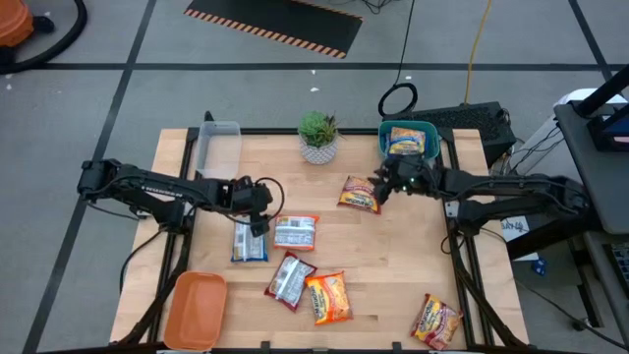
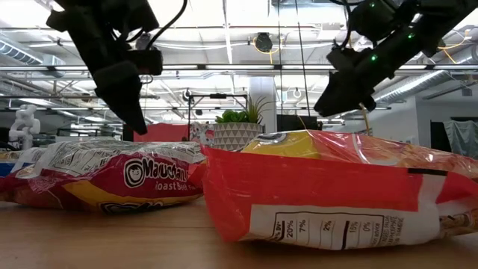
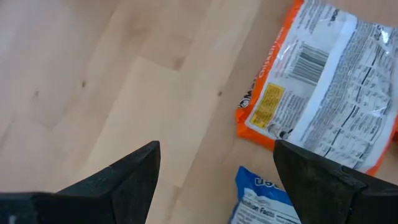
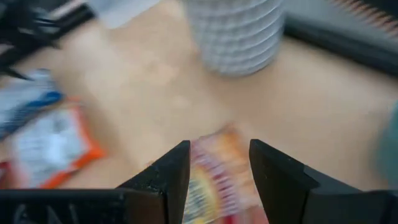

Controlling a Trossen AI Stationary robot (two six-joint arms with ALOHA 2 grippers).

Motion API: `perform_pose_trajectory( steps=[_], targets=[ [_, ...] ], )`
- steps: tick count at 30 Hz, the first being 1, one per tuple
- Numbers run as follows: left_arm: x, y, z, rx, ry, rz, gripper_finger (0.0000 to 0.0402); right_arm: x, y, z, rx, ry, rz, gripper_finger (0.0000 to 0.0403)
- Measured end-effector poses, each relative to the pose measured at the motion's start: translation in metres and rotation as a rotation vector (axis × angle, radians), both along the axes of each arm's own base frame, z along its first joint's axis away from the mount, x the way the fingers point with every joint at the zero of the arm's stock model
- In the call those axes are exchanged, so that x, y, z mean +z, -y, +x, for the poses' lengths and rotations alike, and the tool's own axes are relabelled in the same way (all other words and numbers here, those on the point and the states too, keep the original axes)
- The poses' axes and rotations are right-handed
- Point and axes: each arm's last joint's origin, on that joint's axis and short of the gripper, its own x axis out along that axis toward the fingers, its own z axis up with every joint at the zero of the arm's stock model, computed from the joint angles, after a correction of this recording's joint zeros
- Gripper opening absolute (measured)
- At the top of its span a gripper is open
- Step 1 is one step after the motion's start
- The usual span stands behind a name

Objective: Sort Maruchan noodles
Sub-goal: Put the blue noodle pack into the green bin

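Several Maruchan noodle packets lie flat on the wooden table [image 1: 393,265]. My left gripper [image 1: 259,214] hangs open over bare wood, its fingers pointing steeply down beside a blue-white packet [image 3: 264,199] and an orange-white packet [image 3: 329,118]. My right gripper [image 1: 383,185] is open above the right end of a red-yellow packet [image 1: 359,194], which shows blurred beyond its fingers [image 4: 221,177]. One more packet [image 1: 407,143] lies in the teal tray [image 1: 428,128]. In the low view both grippers [image 2: 138,119] [image 2: 336,97] hang clear above the table.
A potted plant [image 1: 318,136] stands at the far middle, with a clear tray [image 1: 218,147] at the far left and an orange tray [image 1: 195,310] at the near left. Three more packets [image 1: 290,279] [image 1: 329,297] [image 1: 437,321] lie toward the near edge.
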Motion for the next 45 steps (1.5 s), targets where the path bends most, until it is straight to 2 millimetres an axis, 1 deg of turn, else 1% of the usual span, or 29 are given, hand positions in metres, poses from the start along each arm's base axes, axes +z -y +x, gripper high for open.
perform_pose_trajectory(
  steps=[3,7,11,15,21,25,30,37,45],
  targets=[
    [0.0,0.005,0.0,0.01,0.008,-0.017,0.0317,-0.001,-0.013,0.003,0.037,0.038,0.105,0.0157],
    [0.0,0.015,0.0,0.005,0.014,-0.038,0.0317,-0.001,-0.035,0.007,0.07,0.059,0.162,0.0157],
    [-0.001,0.028,-0.003,-0.004,0.001,-0.062,0.0317,-0.001,-0.054,0.008,0.063,0.079,0.173,0.0157],
    [-0.003,0.04,-0.008,-0.004,-0.024,-0.086,0.0317,0.001,-0.07,0.009,0.063,0.117,0.176,0.0157],
    [-0.003,0.055,-0.012,-0.026,-0.032,-0.102,0.0317,0.008,-0.086,0.01,0.061,0.208,0.154,0.0157],
    [-0.003,0.06,-0.014,-0.026,-0.023,-0.086,0.0317,0.009,-0.096,0.01,0.05,0.241,0.134,0.0157],
    [-0.003,0.062,-0.014,-0.024,-0.016,-0.071,0.0317,0.007,-0.105,0.014,0.057,0.262,0.145,0.0157],
    [-0.003,0.061,-0.015,-0.02,-0.023,-0.068,0.0317,0.001,-0.109,0.02,0.066,0.263,0.158,0.0157],
    [-0.007,0.058,-0.025,-0.014,-0.132,-0.037,0.0317,-0.002,-0.111,0.022,0.083,0.25,0.178,0.0157]
  ],
)
